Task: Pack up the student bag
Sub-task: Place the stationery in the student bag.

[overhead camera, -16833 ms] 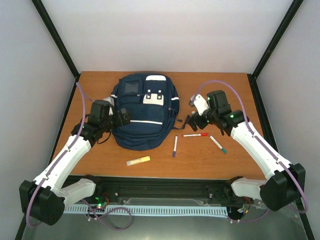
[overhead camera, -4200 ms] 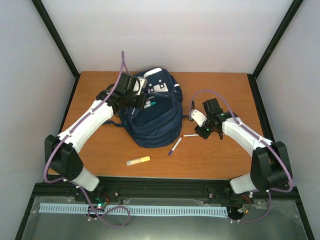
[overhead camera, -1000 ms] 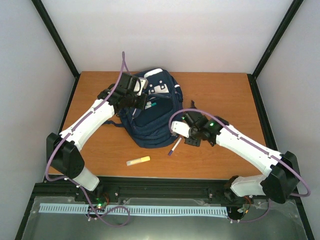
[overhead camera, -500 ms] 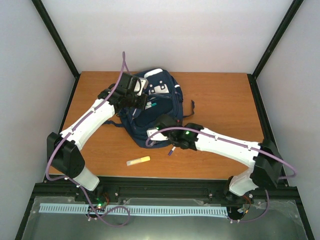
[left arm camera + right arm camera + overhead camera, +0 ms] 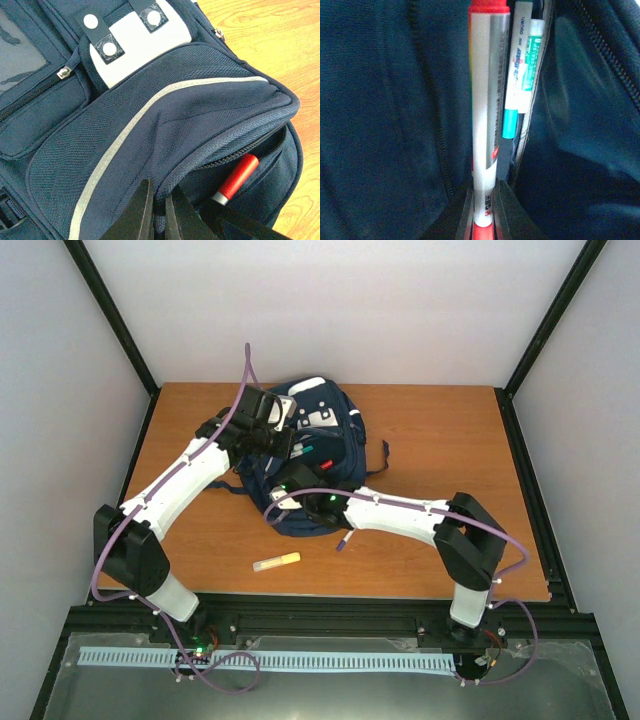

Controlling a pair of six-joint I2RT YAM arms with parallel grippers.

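The navy student bag (image 5: 335, 430) lies at the table's back centre. My left gripper (image 5: 289, 446) is shut on the fabric edge of its front pocket (image 5: 210, 150) and holds that edge lifted, so the pocket gapes; the pinch shows in the left wrist view (image 5: 162, 212). My right gripper (image 5: 312, 483) is shut on a red-capped white marker (image 5: 483, 100), whose far end reaches into the pocket mouth. The red cap (image 5: 239, 176) shows inside the opening. A teal-ended marker (image 5: 519, 75) lies in the pocket beside it.
A purple marker (image 5: 345, 537) lies on the wooden table just in front of the bag. A yellow highlighter (image 5: 276, 561) lies nearer the front edge. The right forearm (image 5: 400, 512) stretches across the table's middle. A white patch with snaps (image 5: 142, 42) sits above the pocket.
The right arm has swung left from beside the bag to over it, carrying the red marker into the open pocket. The left gripper has moved and closed on the pocket's edge.
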